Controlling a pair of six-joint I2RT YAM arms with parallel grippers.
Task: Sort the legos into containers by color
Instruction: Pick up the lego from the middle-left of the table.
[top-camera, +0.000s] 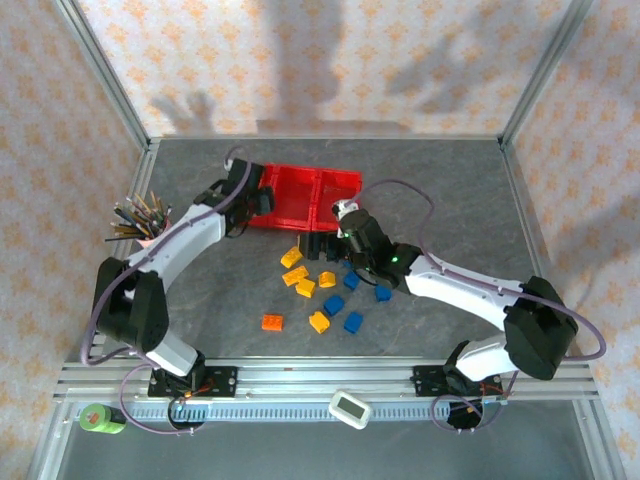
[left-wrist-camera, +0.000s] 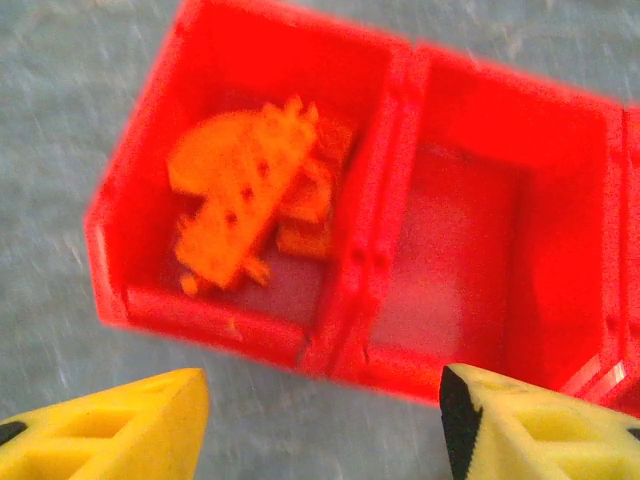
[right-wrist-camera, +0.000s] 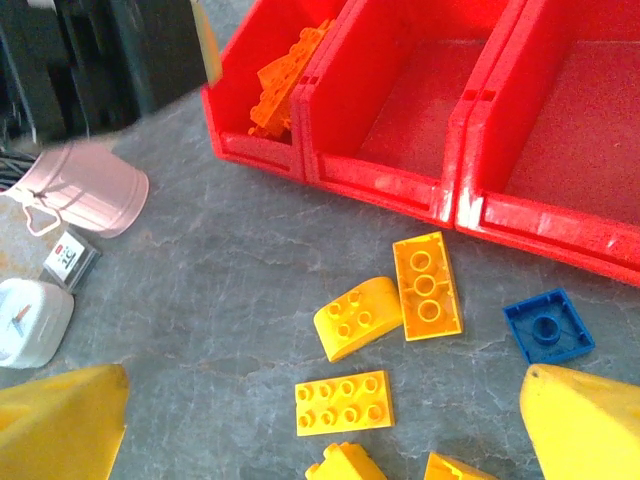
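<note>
— Left gripper (top-camera: 252, 200) hangs at the left end of the red bins (top-camera: 318, 195) in my overhead view; right gripper (top-camera: 320, 243) sits just before them, loose legos (top-camera: 305, 287) on the table (top-camera: 450, 200) nearby.
— Left wrist?
— Its fingers (left-wrist-camera: 120, 420) stand spread, empty, above the end bin (left-wrist-camera: 110, 240) holding orange bricks (left-wrist-camera: 250, 190).
— Right wrist?
— I see fingers (right-wrist-camera: 60, 420) wide apart, nothing pinched, over yellow bricks (right-wrist-camera: 343, 402); a blue brick (right-wrist-camera: 547, 325) lies near the bins.

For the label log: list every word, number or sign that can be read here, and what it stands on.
No text can be read.
Small tag beside the pink cup: print too blurred.
White device on the front rail: screen too small.
Bricks, red bins: no lettering seen.
</note>
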